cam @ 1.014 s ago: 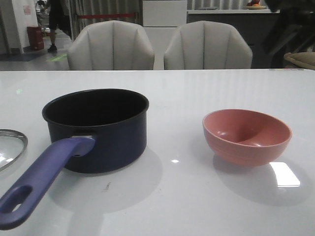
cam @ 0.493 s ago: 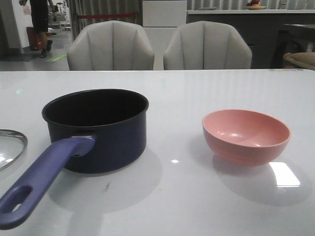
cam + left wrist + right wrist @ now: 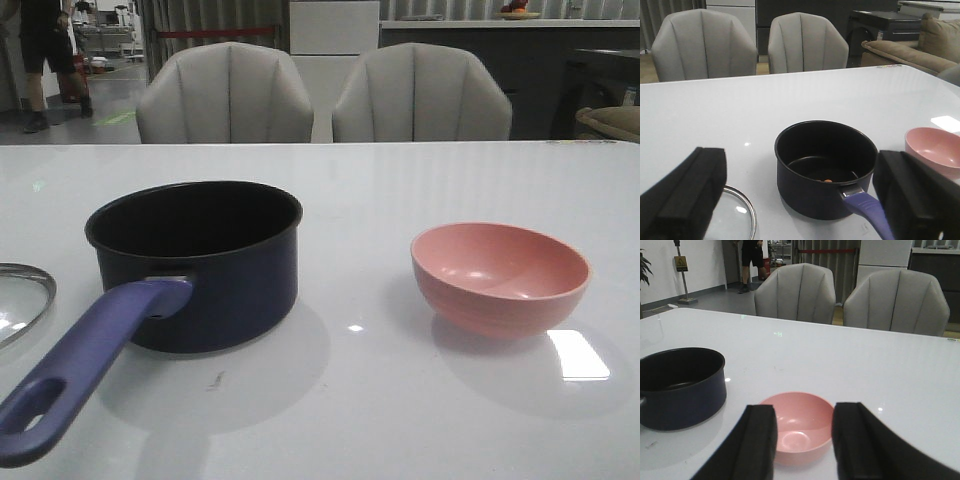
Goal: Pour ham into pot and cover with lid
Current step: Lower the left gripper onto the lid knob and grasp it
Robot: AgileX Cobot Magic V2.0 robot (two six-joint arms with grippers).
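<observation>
Both grippers spread, holding nothing.
Left gripper [image 3: 800, 200] frames the pot [image 3: 826, 167], ham [image 3: 827, 181] inside, lid [image 3: 735, 215] beside; right gripper [image 3: 802, 440] frames the bowl [image 3: 797, 427].

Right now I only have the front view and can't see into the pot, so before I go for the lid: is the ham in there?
Observer: Yes. The left wrist view shows a small orange bit of ham on the black floor of the pot.
Operator: Is anything left in the pink bowl?
Observer: No. In the right wrist view the inside of the pink bowl is bare.
Operator: Are both hands free?
Observer: The left hand and the right hand are both open and hold nothing.
</observation>
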